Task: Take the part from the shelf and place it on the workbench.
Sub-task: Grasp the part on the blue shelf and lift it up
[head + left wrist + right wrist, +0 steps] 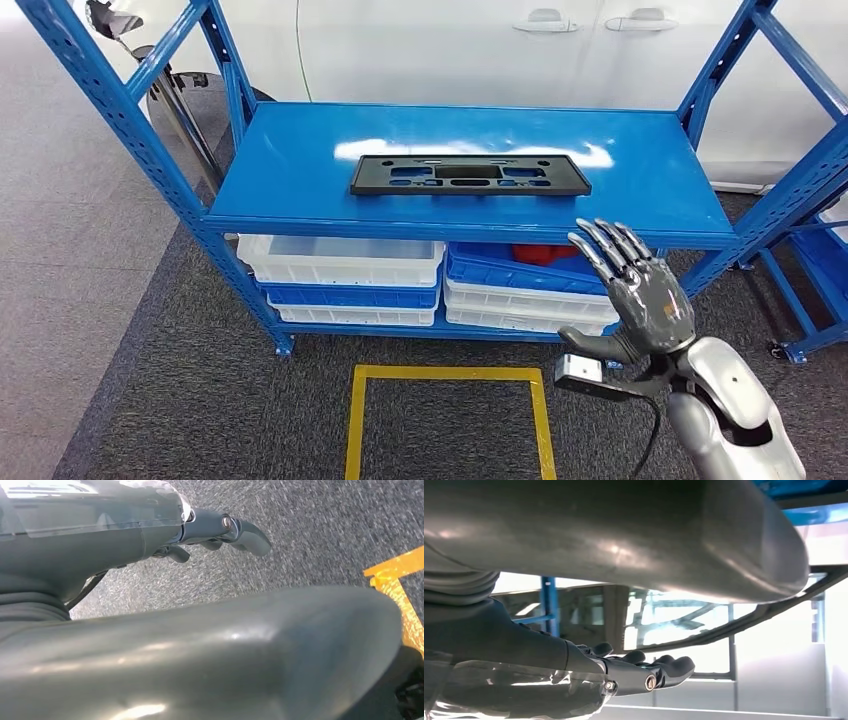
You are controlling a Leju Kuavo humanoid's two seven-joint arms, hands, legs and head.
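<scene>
On your far left, the left hand (220, 530) hangs low over grey carpet beside a strip of yellow floor tape (395, 587). Its fingers are stretched out with nothing in them.

Moving right, the blue shelf (300, 170) stands in front of you. On its top deck lies the part (470, 174), a flat black plastic frame with cut-outs, resting flat near the middle of the deck and untouched. Under it, white and blue bins (345, 262) are stacked on the lower level. A white car body stands behind the shelf.

Furthest right, your right hand (640, 290) is raised in front of the shelf's front edge, below and to the right of the part and well apart from it. Its fingers are stretched out and spread, and it has hold of nothing.

You look to be at the reach step, with the pick not yet made. The next move calls for lifting that hand above the deck edge and carrying it left and forward to the part's near right end. A thin flat piece like this will probably need fingers worked under an edge.
</scene>
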